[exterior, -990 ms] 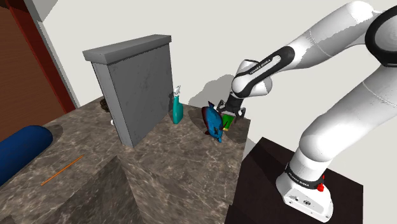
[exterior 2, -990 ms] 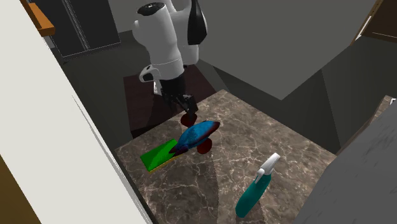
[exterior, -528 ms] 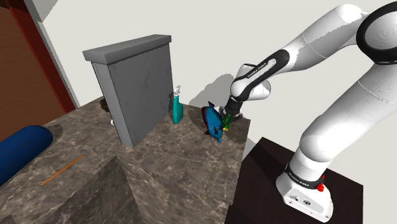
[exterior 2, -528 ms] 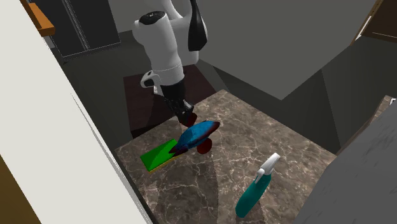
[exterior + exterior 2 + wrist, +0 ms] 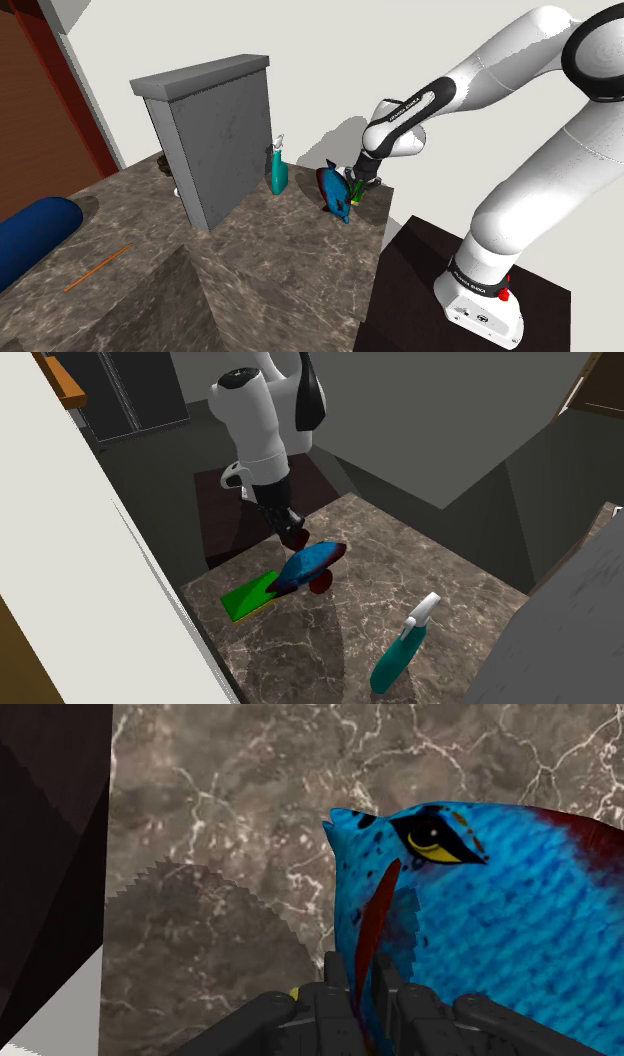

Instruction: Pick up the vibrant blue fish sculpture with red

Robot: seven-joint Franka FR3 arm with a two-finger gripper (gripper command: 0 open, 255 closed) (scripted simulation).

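The blue fish sculpture [image 5: 334,191] with red fins and a dark red tail stands on the marble counter [image 5: 270,262], near the edge by the stand. In the second exterior view the fish [image 5: 310,561] lies tilted, its tail over a green flat block [image 5: 247,595]. My gripper [image 5: 356,183] reaches down against the side of the fish that faces the stand. In the wrist view the two black fingers [image 5: 335,976] stand close together with the fish's thin red fin [image 5: 371,929] clasped between them. The blue scaled body [image 5: 490,939] and yellow eye lie just past the gripper [image 5: 360,989].
A teal spray bottle [image 5: 277,171] stands beside a tall grey box [image 5: 213,140]. A dark blue cylinder [image 5: 35,235] and an orange stick [image 5: 97,268] lie far toward the shoulder view's left. The counter edge drops off close beside the fish, toward the dark stand top [image 5: 430,250].
Over the last second the gripper came down from just above the fish onto its red fin. In the last half second nothing visibly moved.
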